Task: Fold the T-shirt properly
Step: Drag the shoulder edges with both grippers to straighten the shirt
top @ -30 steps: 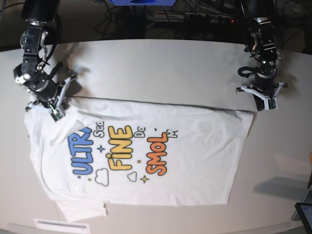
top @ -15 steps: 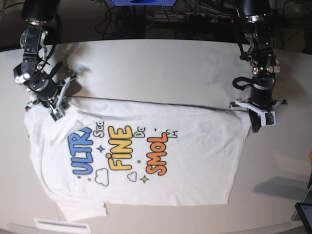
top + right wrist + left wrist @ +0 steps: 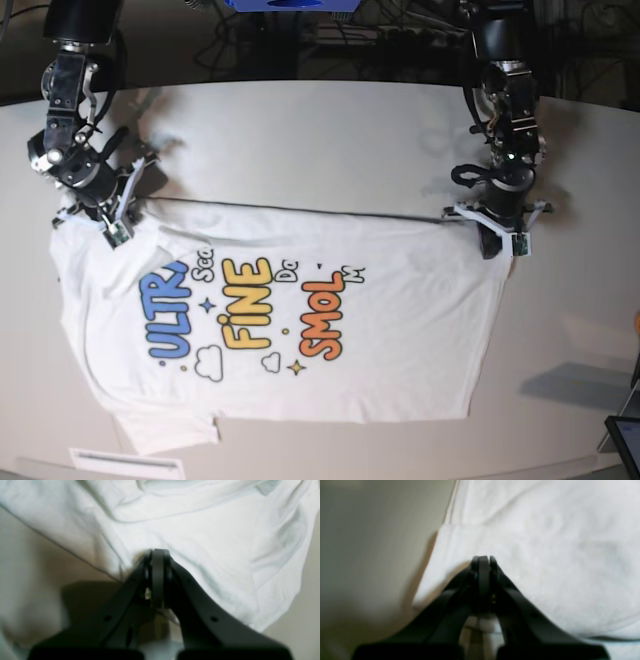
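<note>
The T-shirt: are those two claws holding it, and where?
Yes. The right gripper pinches the T-shirt at its far shoulder corner; the left gripper pinches the far hem corner.

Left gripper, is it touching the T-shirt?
Touching. The left wrist view shows the left gripper shut with its fingers pressed into the T-shirt.

I see my right gripper (image 3: 112, 222) at the frame's upper left and my left gripper (image 3: 497, 240) at upper right, both arms angled down, jaws closed.
</note>
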Robot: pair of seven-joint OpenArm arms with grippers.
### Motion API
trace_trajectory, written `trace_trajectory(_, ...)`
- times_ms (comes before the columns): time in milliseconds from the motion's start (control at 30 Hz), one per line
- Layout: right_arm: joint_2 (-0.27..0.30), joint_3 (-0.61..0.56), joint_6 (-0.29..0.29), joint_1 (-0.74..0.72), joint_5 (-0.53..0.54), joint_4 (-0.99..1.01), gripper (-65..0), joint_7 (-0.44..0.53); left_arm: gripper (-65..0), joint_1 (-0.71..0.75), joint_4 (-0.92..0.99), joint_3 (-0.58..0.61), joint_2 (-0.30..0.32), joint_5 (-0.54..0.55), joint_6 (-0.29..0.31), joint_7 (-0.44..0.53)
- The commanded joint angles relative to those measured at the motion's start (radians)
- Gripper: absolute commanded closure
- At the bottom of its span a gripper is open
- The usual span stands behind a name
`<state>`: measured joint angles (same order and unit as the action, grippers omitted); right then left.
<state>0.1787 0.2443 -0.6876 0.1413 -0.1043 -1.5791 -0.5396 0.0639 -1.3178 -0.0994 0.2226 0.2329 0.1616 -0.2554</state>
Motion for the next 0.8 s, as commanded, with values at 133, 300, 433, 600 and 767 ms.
trace_trajectory(133, 0.012, 0.017, -0.011, 0.022, -0.018, -0.002, 0.0, -0.038, 0.0, 0.060, -0.006, -0.010, 0.051, -0.011, -0.009, -0.023)
trace_trajectory(300, 0.012, 0.017, -0.011, 0.057, -0.018, -0.004, 0.0, -0.038, 0.0, 0.132, -0.039, -0.013, 0.085, -0.010, -0.009, -0.023)
trace_trajectory(433, 0.008, 0.017, -0.011, 0.094, -0.018, -0.004, 0.0, -0.038, 0.0, 0.210, -0.121, -0.013, 0.096, -0.010, -0.009, -0.023)
trace_trajectory(600, 0.005, 0.017, -0.011, 0.140, -0.018, -0.010, 0.0, -0.038, 0.0, 0.291, -0.217, -0.013, 0.094, -0.010, -0.009, -0.023)
trace_trajectory(767, 0.005, 0.017, 0.062, 0.197, -0.018, -0.048, 0.0, -0.032, 0.0, 0.339, -0.246, -0.013, 0.096, -0.010, -0.009, -0.023)
